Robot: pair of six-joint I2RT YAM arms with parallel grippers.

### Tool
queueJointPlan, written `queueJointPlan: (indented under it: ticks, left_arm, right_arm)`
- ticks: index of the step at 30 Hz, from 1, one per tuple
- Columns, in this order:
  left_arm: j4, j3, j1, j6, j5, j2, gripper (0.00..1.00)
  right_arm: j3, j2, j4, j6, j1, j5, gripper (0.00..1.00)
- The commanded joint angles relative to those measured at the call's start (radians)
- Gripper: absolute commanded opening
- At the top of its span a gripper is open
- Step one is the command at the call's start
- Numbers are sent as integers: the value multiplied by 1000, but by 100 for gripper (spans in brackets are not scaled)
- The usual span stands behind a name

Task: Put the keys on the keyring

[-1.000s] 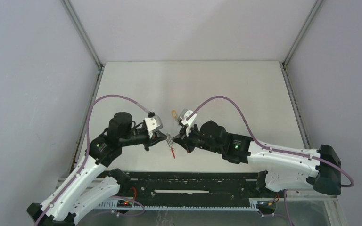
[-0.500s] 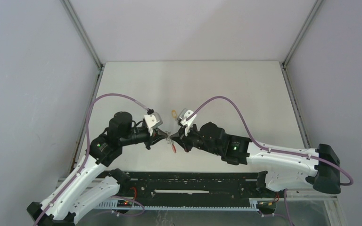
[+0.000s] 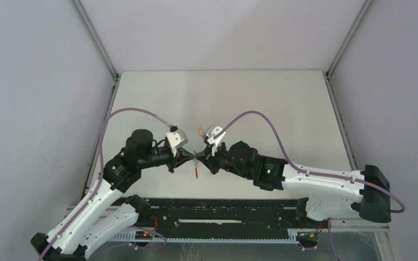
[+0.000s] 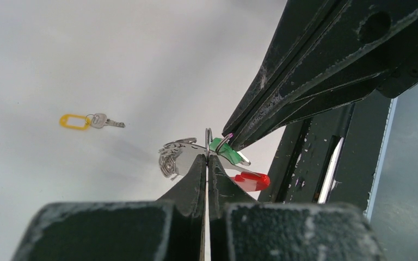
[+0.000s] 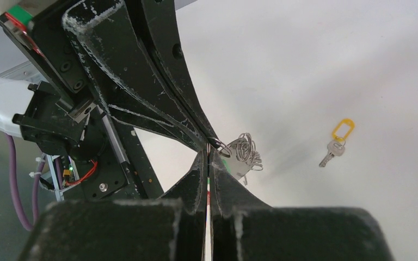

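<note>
Currently the keyring (image 4: 208, 135) is up off the surface (image 4: 60, 60), pinched from both sides. On one side the left gripper (image 4: 207, 160) is closed on the thin ring wire. Opposite, the right gripper (image 5: 208, 157) is closed on a small wire loop right beside the green key (image 4: 221, 150); can't tell if that loop is the ring's or the key's own. The red section (image 4: 252, 180) hangs below, with a tangle of small loops (image 4: 170, 157) off to the side. The yellow key (image 4: 90, 120) lies flat on the surface, well apart from both grippers and not on the ring.

Handling, my read: everything but the plastic tags is very light, thin, hard metal, so it's slippery and prone to swivel in a point pinch. Ring wire looks springy, and the loose loops will swing and snag. Hold the ring on bare wire, away from the red part. Take the yellow key by its plastic tag, which is wider and less slick than the blade. Lying flat, it'll be awkward to get under.
</note>
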Motion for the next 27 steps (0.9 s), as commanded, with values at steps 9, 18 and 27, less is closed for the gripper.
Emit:
queueJointPlan:
  ticks: [9, 18, 27]
  left_arm:
    - [45, 24, -12, -21, -5, -21, 0]
    - [31, 19, -18, -17, 13, -20, 0]
    - [14, 17, -29, -6, 28, -24, 0]
  right_arm:
    - [39, 12, 63, -13, 16, 19, 0]
    - [39, 12, 68, -5, 16, 24, 0]
    - [39, 11, 70, 6, 13, 24, 0]
